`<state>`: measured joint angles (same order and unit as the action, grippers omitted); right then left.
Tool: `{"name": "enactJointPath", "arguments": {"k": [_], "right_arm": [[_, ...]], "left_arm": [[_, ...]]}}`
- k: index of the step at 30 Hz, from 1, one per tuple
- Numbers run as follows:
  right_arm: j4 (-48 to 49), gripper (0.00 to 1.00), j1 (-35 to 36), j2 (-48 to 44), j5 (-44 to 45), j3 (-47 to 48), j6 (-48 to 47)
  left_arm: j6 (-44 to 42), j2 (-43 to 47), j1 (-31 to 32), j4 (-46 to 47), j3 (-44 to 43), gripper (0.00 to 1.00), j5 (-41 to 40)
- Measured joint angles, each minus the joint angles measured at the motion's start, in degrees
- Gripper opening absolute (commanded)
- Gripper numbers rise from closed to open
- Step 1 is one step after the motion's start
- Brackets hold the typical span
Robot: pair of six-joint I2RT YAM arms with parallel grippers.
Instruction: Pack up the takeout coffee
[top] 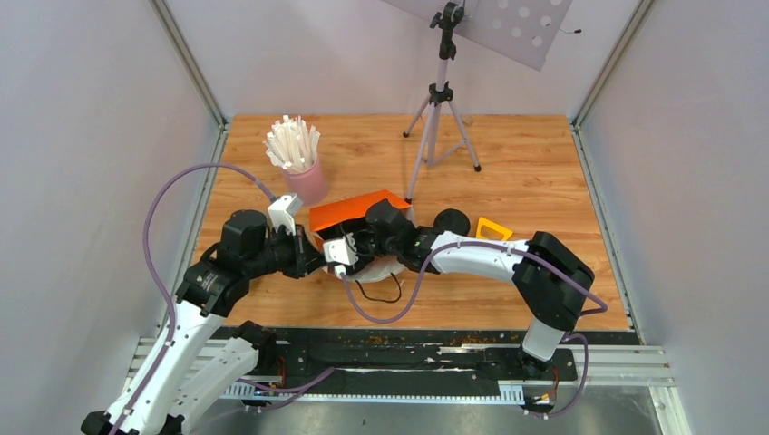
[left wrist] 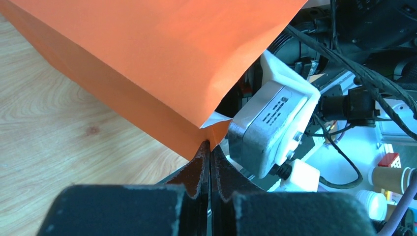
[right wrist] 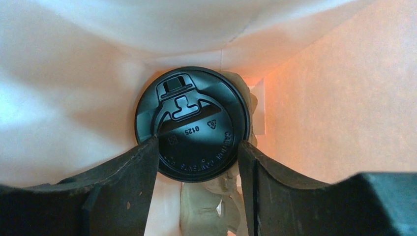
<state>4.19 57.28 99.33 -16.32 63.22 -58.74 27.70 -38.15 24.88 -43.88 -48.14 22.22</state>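
Observation:
The takeout coffee shows in the right wrist view as a black round lid, seen from above deep inside the orange paper bag. It stands in a grey-brown pulp tray. My right gripper reaches into the bag, and its two fingers are part open over the lid. The cup's body is hidden under the lid. My left gripper is shut on the edge of the bag's mouth, pinching the orange paper. In the top view both grippers meet at the bag's near side.
A pink cup of white sticks stands behind the bag on the left. A camera tripod stands at the back centre. A yellow piece and a black round thing lie right of the bag. The bag's white inner walls surround the right gripper closely.

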Motion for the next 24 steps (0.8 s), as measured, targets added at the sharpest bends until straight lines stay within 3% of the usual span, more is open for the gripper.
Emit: {"name": "enactJointPath", "arguments": {"k": [3,8,16,18,24], "right_arm": [[1.18,0.54,0.00,-0.20,0.98,-0.66,0.37],[3.58,0.59,-0.48,-1.40,2.64,-3.26,2.69],[4.52,0.82,-1.22,-3.52,2.08,-5.38,7.43],[4.74,0.92,-1.22,-3.85,1.53,-5.79,8.55],[5.88,1.00,-1.05,-3.96,1.03,-5.97,15.32]], "left_arm": [[-1.01,0.24,0.00,-0.96,-0.04,0.02,-0.46],[-2.14,0.85,0.11,-3.10,-0.07,0.02,-0.46],[-2.80,1.99,0.11,-4.55,-0.04,0.03,-0.11],[-2.91,1.99,0.15,-4.52,-0.04,0.03,0.20],[-2.93,1.86,0.15,-3.91,-0.04,0.02,0.68]]}}
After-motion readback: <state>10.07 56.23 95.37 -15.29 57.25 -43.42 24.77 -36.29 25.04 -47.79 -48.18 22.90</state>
